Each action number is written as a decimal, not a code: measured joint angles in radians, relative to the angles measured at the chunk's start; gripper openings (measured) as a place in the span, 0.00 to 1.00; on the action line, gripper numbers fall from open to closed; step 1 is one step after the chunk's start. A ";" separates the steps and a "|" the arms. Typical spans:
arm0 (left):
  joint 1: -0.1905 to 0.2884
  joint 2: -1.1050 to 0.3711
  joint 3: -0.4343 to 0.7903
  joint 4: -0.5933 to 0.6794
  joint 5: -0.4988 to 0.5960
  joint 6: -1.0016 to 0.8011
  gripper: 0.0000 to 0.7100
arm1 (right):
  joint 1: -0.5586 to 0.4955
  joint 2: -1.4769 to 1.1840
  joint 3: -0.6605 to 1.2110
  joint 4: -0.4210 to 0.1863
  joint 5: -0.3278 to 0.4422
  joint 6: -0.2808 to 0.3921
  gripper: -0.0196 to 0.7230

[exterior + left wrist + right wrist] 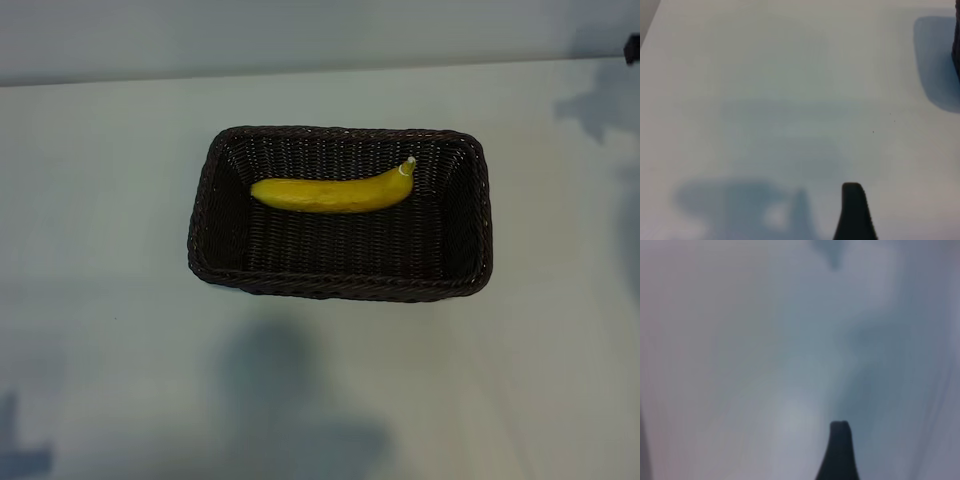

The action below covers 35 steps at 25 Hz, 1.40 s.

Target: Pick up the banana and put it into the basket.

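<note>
A: Start at the left. What is there?

B: Bare white table (pixel 90 200), with soft shadows near its front edge. The left gripper itself is out of the exterior view. Its wrist view shows one dark fingertip (pixel 854 210) over plain tabletop, with nothing against it. The jaws stand wide and hold nothing.

A: And in the middle?

B: The basket (pixel 205 215) sits on the table, long side across the view. The banana (pixel 330 193) lies inside it, flat on the woven floor, nearer the far wall than the near one. Its blunt end points left and its pale stem tip points right, turned up a little toward the far right corner. It runs roughly along the basket's length and is touched by no gripper.

A: Then the right?

B: More bare table and a shadow at the far right corner. A small dark part shows at the top right edge; I cannot tell what it is. The right wrist view shows one dark fingertip (pixel 839 452) above blank tabletop. Those jaws are also wide, with nothing between them.
</note>
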 joint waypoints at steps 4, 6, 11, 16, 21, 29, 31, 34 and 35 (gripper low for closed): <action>0.000 0.000 0.000 0.000 0.000 0.000 0.75 | 0.000 -0.150 0.191 -0.020 0.001 -0.014 0.83; 0.000 0.000 0.000 0.000 0.000 0.000 0.75 | 0.000 -0.234 0.282 -0.035 0.001 -0.018 0.83; 0.000 0.000 0.000 0.000 0.000 0.000 0.75 | 0.000 -0.464 0.490 -0.043 0.002 -0.010 0.83; 0.000 0.000 0.000 0.000 0.000 0.000 0.75 | 0.000 -0.703 0.638 -0.050 0.002 0.015 0.83; 0.000 0.000 0.000 0.000 0.000 0.000 0.75 | 0.000 -0.929 0.794 -0.050 -0.016 0.022 0.83; 0.000 0.000 0.000 0.000 0.000 0.002 0.75 | 0.000 -1.268 1.088 -0.051 -0.093 0.025 0.83; 0.000 0.000 0.000 0.000 0.000 0.002 0.75 | 0.000 -1.314 1.145 -0.050 -0.101 0.027 0.83; 0.000 0.000 0.000 0.000 0.000 0.003 0.75 | 0.000 -1.378 1.188 -0.049 -0.125 0.049 0.83; 0.000 0.000 0.000 0.000 0.000 0.003 0.75 | 0.000 -1.392 1.189 -0.049 -0.130 0.056 0.83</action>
